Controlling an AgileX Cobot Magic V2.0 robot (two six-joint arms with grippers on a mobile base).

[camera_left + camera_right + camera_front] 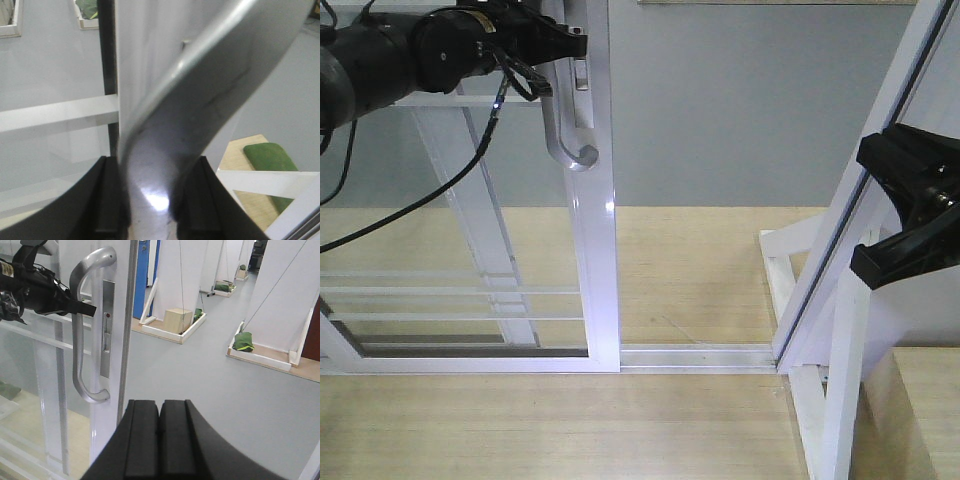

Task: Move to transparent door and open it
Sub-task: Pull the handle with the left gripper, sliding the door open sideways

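Left tool (150,202) is clamped on the long curved silver-grey pull handle (210,115): black fingers (102,200) sit on either side of the bar with metal filling the gap, so grip looks firm, taken high on the handle rather than at its lower curl. Probably held that way so a sideways pull goes straight into the stile and the bar can't slip out. Just behind the tool is the transparent door (596,220), a tall clear-glass panel in a glossy white frame with thin horizontal white bars (450,292) low down, standing upright in its floor track. A loose black cable (410,215) hangs below the left arm, in front of the glass. Through the glass a second white-framed panel (480,230) shows, no handle on it. To the right of the tool the bare white floor track (695,355) runs to the slanted white outer frame post (865,190); door stile and post stand well apart, so I judge the door already part open, with slide direction leftward. Right tool (160,435) hangs back on the post side, fingers pressed together on nothing, idle and apart from the door, likely parked to keep clear of the sliding panel. Beyond the opening, light wooden platform floor (700,260), then grey floor (740,120).
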